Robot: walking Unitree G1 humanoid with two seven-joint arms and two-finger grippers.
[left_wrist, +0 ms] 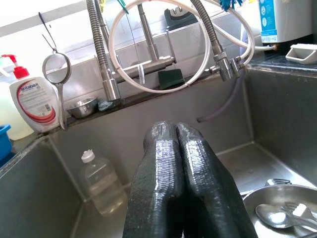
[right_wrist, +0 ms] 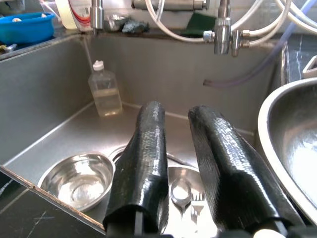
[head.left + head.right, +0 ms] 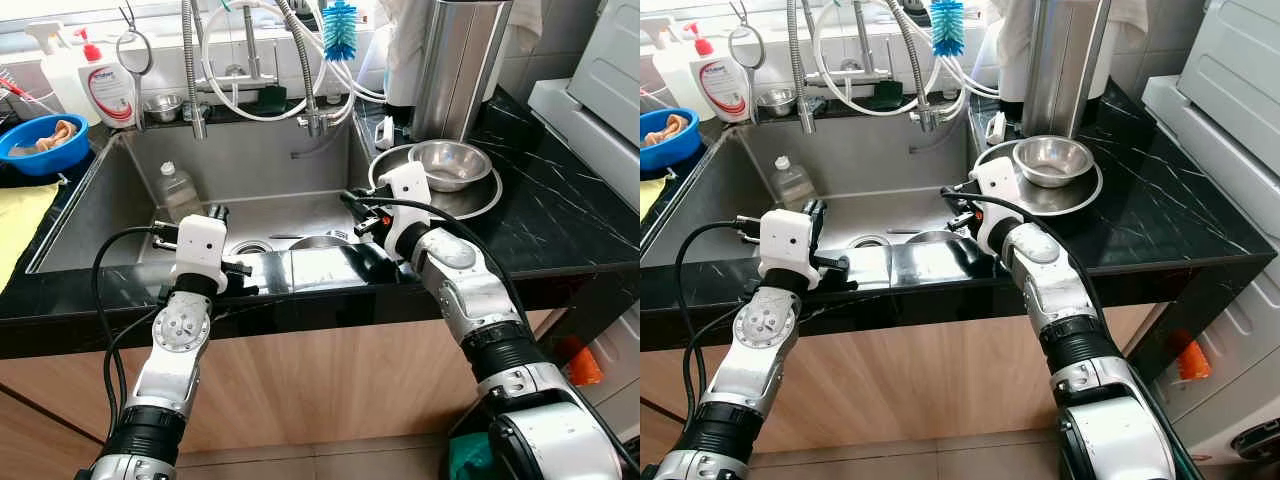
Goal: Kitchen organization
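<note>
Grippers poised over sink (image 3: pixel 120 215): left (image 1: pixel 176 136) pinched together, right (image 2: pixel 181 119) parted above spoon (image 2: pixel 181 191), which could slip against wet steel.

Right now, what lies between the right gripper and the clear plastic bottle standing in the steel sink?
In the right wrist view, between the right gripper and the clear plastic bottle lies bare steel sink floor; a small steel bowl sits nearer, off to the side.

Bright daylight floods in from 12 o'clock, glaring off the steel sink (image 3: pixel 110 225) and polished counter (image 3: pixel 560 215); all 4 views sharp, wrist views' edges slightly bowed.
</note>
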